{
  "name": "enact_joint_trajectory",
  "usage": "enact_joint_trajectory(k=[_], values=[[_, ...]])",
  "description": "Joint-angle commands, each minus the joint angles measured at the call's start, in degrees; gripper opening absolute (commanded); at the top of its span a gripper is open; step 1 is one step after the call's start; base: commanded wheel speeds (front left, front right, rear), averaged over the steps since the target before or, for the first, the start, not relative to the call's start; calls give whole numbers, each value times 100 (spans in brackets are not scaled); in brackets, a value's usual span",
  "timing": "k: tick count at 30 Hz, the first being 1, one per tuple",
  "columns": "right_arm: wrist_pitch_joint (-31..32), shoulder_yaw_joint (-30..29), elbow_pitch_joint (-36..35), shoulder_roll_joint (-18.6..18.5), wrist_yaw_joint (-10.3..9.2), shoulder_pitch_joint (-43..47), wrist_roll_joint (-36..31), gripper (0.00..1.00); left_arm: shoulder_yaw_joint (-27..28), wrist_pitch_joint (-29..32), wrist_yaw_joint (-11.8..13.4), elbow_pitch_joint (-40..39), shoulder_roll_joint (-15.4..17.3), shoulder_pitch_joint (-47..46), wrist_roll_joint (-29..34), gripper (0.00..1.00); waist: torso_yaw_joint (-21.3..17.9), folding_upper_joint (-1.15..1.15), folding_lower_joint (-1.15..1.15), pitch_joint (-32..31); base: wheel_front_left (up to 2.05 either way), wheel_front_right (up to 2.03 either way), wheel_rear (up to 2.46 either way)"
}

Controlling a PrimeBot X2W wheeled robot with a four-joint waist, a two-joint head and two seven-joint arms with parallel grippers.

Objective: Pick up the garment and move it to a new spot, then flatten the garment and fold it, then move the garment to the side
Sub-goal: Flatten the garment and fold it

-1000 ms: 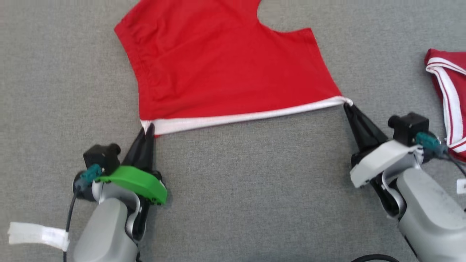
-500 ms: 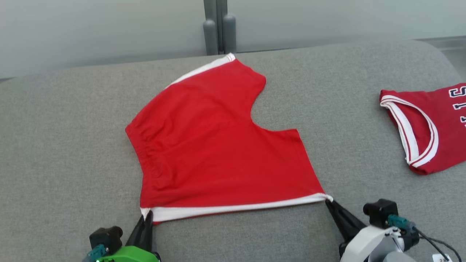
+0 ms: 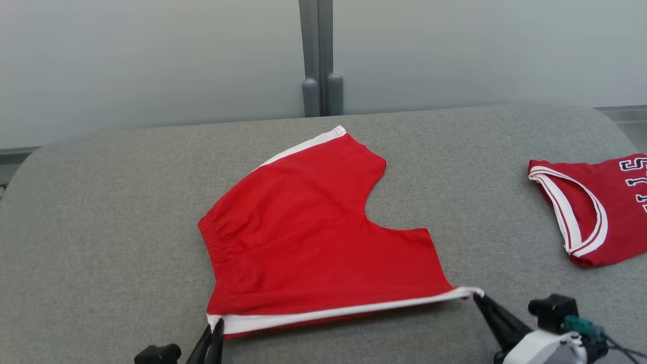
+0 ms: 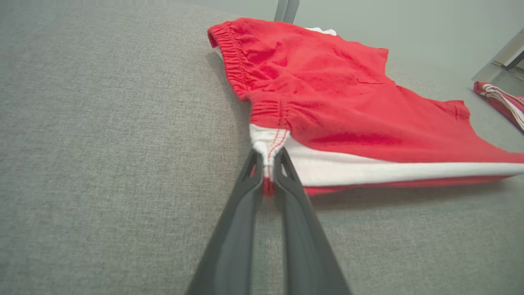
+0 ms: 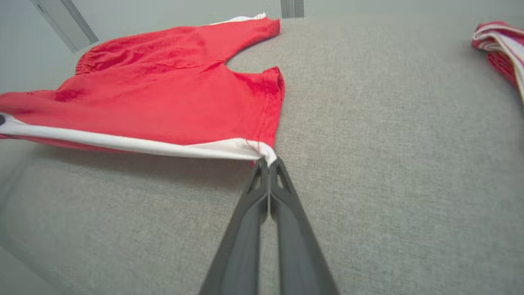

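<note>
jersey point(image 3: 601, 212) is cut off at right edge. left gripper point(image 3: 214, 327) and right gripper point(image 3: 477, 298) each pinch a near corner of the shorts point(image 3: 313, 232); their white stripe point(image 3: 343, 311) runs left to right.

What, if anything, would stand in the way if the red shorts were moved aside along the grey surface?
Toward the robot's left, nothing visible: the grey surface there is bare. Toward its right, a red jersey lies apart from the shorts. The left gripper and right gripper pinch the shorts' white-banded edge.
</note>
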Motion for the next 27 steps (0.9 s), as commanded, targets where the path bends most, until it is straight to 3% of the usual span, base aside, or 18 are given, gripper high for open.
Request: enact_joint_trajectory(k=[1, 7, 16, 21, 27], values=[[-16, -219, -26, -77, -22, -242, -30, 0, 46, 3, 19, -103, 44, -134, 22, 0, 159, 0, 1, 165, 0, 0, 0], [-16, -515, 256, -23, -19, -1336, -360, 0, -149, 3, 17, -432, -75, -831, 76, 0, 522, 0, 1, 648, 0, 0, 0], [137, -519, 1296, -24, -20, -3391, -525, 0, -247, 3, 17, -61, -200, -2221, -69, 0, 1107, 0, 1, 1705, 0, 0, 0], [314, -302, 1902, 72, -19, -4458, -579, 0, -547, 3, 67, 96, -211, -2899, -574, 0, 1348, 0, 1, 2289, 0, 0, 0], [395, -5, 2542, 127, -17, -5473, -574, 0, -906, 3, 300, 150, -214, -3509, -1063, 0, 1598, 0, 1, 2782, 0, 0, 0]])
